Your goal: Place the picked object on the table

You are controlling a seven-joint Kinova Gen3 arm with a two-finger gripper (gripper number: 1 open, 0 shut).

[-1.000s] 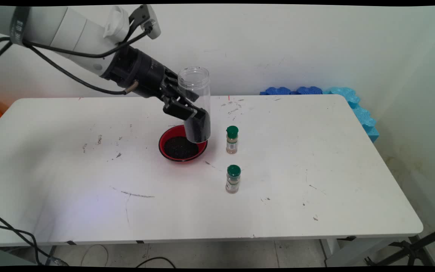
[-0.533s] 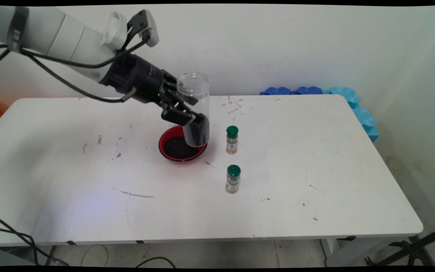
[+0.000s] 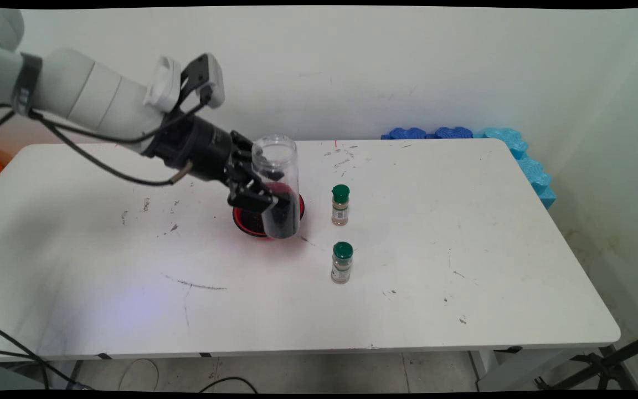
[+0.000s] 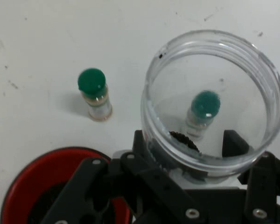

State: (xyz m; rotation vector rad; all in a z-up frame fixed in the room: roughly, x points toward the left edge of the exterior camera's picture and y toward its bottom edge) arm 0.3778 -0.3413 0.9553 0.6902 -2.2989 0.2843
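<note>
Between the fingers of the end effector (image 3: pixel 266 199) sat a clear plastic jar (image 3: pixel 278 185), clamped low on its body, mouth up and nearly upright, with a layer of dark grains at its bottom. Over the past second the arm had dropped and drawn nearer the camera, carrying the jar a little lower, still well above the bench (image 3: pixel 463 221), across the view of the red bowl (image 3: pixel 297 208), whose dark contents it now mostly hid. Beyond the end effector's far side, two green-capped spice bottles (image 3: pixel 340 205) (image 3: pixel 341 262) stood apart, unmoved.
</note>
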